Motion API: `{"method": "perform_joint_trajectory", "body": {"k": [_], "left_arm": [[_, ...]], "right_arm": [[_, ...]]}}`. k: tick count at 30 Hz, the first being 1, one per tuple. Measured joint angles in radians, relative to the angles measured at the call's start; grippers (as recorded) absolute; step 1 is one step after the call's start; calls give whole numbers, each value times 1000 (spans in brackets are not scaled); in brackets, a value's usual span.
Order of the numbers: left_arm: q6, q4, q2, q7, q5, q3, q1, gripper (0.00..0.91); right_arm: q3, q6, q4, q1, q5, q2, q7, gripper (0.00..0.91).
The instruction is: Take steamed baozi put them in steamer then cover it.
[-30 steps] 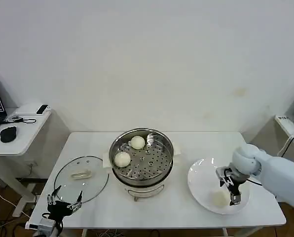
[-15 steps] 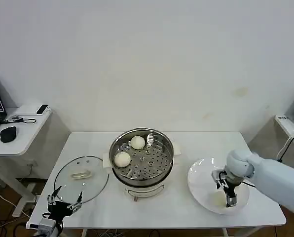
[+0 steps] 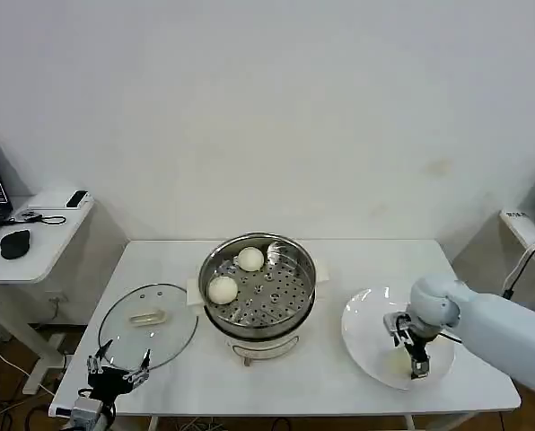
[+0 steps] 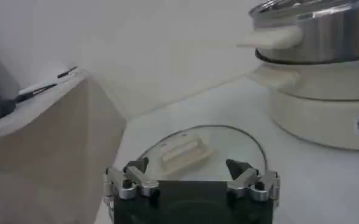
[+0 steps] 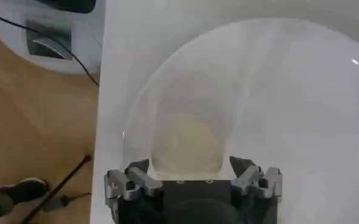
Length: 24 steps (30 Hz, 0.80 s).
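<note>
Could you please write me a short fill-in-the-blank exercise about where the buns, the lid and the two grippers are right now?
1. The steamer holds ____ baozi on its perforated tray.
2. The glass cover lies on the table to the steamer's ____.
3. The right gripper is over a baozi on the white ____.
4. The left gripper has its fingers ____.

Missing words: two; left; plate; open

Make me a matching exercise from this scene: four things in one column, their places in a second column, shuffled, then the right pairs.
Things:
1. cover
2. steamer
3. plate
4. right gripper

Places:
A. middle of the table, two baozi inside
B. down over the plate, at a baozi
C. flat on the table, at the robot's left
D. on the table, at the robot's right

Pairs: 1-C, 2-A, 3-D, 4-B
</note>
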Motion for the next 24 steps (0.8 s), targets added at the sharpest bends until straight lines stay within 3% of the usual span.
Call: {"method": "perform_joint_trajectory", "body": {"k": [24], "left_arm": [[0,7,5,1,-1,0,-15,907]], "right_arm": [[39,9,31,68,56,-29,-6,635]]}}
